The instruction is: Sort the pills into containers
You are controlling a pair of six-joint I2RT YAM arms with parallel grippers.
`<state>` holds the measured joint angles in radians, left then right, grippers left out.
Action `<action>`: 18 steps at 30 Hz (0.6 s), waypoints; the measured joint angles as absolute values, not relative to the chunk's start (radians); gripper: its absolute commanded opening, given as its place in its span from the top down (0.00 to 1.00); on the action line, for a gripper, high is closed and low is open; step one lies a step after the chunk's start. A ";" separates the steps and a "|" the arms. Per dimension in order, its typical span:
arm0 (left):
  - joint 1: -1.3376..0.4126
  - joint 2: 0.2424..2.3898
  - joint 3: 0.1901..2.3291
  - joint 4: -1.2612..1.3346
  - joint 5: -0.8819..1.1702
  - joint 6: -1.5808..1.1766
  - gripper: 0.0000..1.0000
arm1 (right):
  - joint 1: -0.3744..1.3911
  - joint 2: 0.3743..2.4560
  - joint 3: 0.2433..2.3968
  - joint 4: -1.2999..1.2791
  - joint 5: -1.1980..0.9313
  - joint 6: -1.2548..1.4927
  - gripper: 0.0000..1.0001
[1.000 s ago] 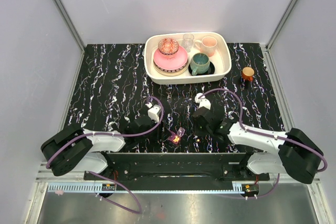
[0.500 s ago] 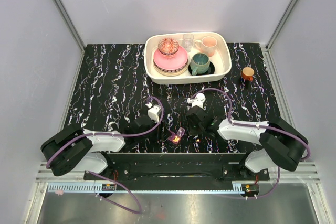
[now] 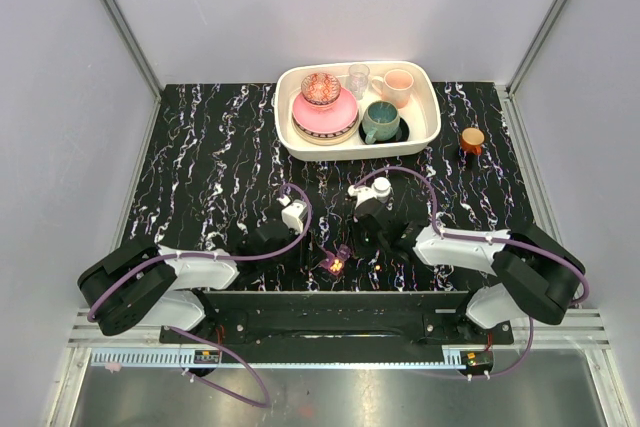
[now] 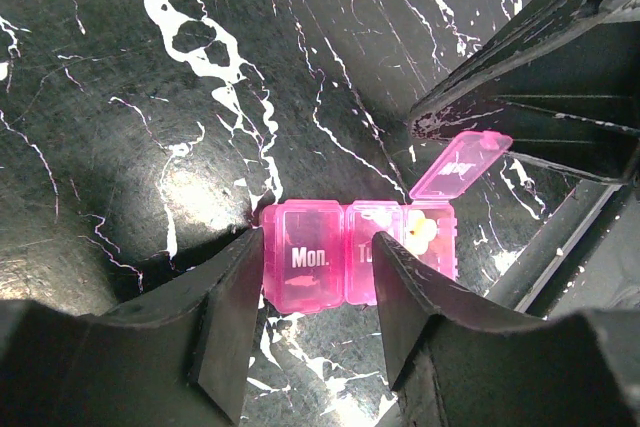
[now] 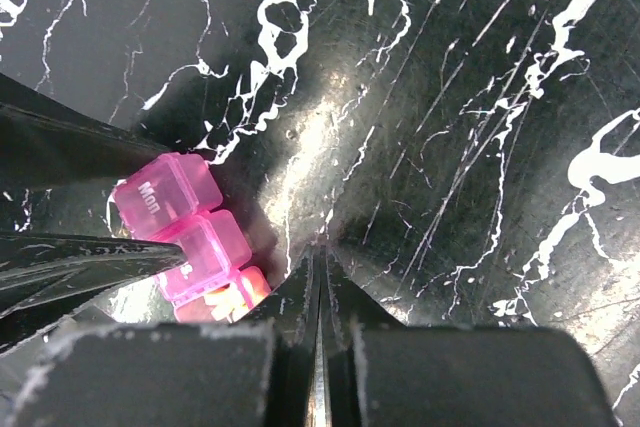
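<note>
2 grippers meet at the pill box [image 3: 337, 259] by the front edge of the table [image 3: 200, 167]. The left gripper [image 4: 320, 223] clasps its Mon end, and the right gripper [image 5: 318, 257], pinched closed, sits just beside. Pills [image 4: 418, 232] lie in its open compartment [image 4: 446, 263], lid [image 4: 462, 159] raised. Only the top view shows table stretching back to the tray [image 3: 350, 153].

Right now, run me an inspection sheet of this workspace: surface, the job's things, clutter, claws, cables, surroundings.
Surface: black marbled table, no spill seen.
Job's things: pink pill box near the front edge, one lid up, yellowish pills inside.
Clutter: cream tray of crockery; small brown jar far right.
Claws: left claw straddles the box's Mon. end, grip unclear; right claw shut beside the box.
Cables: purple cables loop over the table.
Surroundings: grey walls, metal frame.
</note>
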<state>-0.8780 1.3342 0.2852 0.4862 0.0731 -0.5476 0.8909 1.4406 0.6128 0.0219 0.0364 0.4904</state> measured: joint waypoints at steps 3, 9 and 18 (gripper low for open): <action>-0.878 1.334 0.285 0.487 0.073 -0.548 0.50 | 0.891 1.436 0.613 0.032 0.016 0.490 0.99; -0.878 1.334 0.285 0.488 0.075 -0.548 0.52 | 0.890 1.402 0.613 0.034 -0.024 0.490 0.98; -0.878 1.337 0.286 0.492 0.076 -0.548 0.52 | 0.890 1.349 0.611 0.033 -0.102 0.498 0.99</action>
<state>-0.8780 1.3373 0.2855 0.4923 0.0761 -0.5476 0.8898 1.3495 0.6106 0.0330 -0.1017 0.4984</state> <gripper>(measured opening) 0.484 0.018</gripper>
